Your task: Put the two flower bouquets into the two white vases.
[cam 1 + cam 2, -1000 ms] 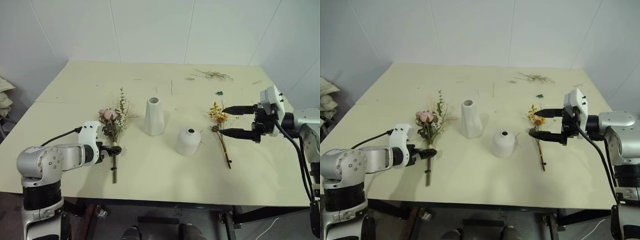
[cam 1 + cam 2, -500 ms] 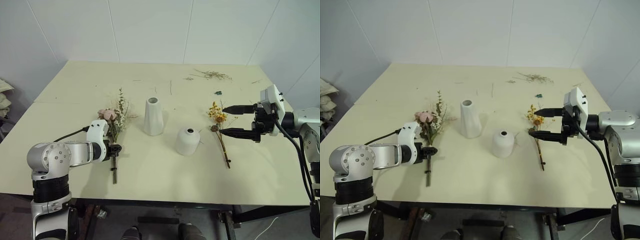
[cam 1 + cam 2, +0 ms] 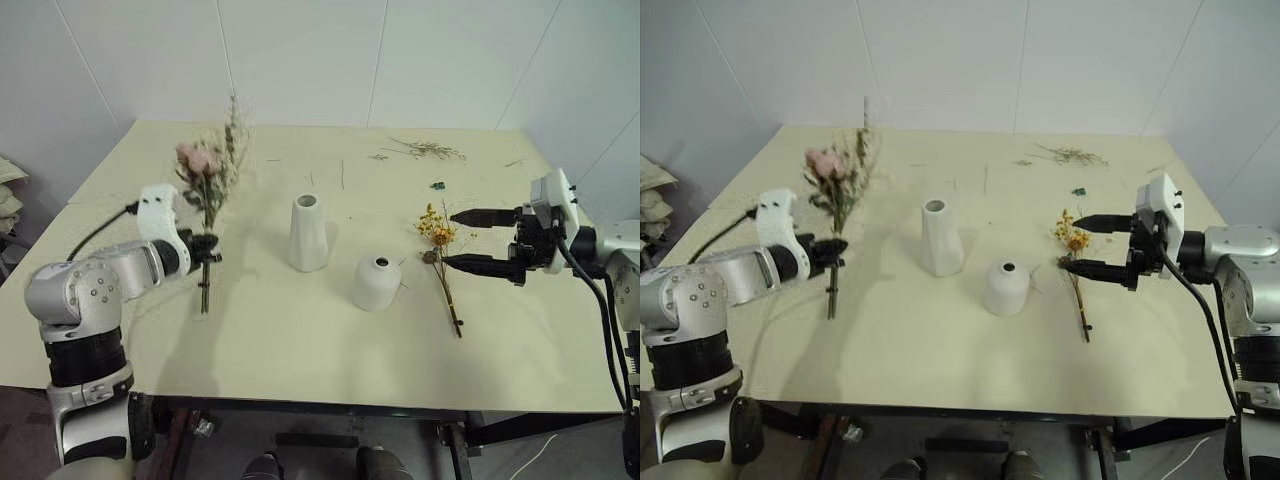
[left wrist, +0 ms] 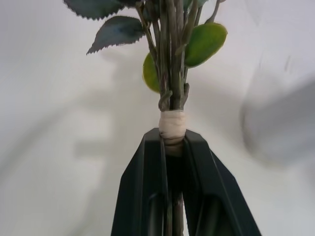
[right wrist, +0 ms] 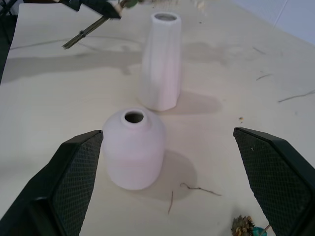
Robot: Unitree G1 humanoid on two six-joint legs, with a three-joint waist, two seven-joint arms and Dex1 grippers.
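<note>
left eye view: left gripper (image 3: 207,247) clamped on the stems of the pink bouquet (image 3: 207,165), lifted clear of the table (image 3: 300,340), blooms leaning up and away above the gripper, cut stem ends hanging below it. tall vase (image 3: 308,232) well off to the gripper's inner side, round vase (image 3: 376,282) beyond that and nearer the front edge. right gripper (image 3: 447,240) spread wide, level over the table, with the yellow sprig (image 3: 440,258) lying flat just beneath and in front of its fingertips, not held.

right eye view: same layout; loose twigs (image 3: 1068,154) scattered far behind both vases, no part of the job. likely trouble from here: long stem tail below the gripper catching the tall vase's rim and tipping it, since the mouth looks narrow against a tied bunch; bouquet pivoting in the pinch, being top-heavy.

left wrist view: black fingers (image 4: 147,196) pressed together right below a pale binding (image 4: 172,125) around the green stems, serrated leaves just past it. hold sits low on the bundle, so slip along the stems looks possible.

right wrist view: two mesh-faced fingers (image 5: 74,172) far apart, round vase between them and ahead, tall vase further on, a bit of the sprig close by the far finger. thin dry stem on the flat table probably awkward to pinch; fingers scraping the surface or snapping brittle bits a fair risk.
</note>
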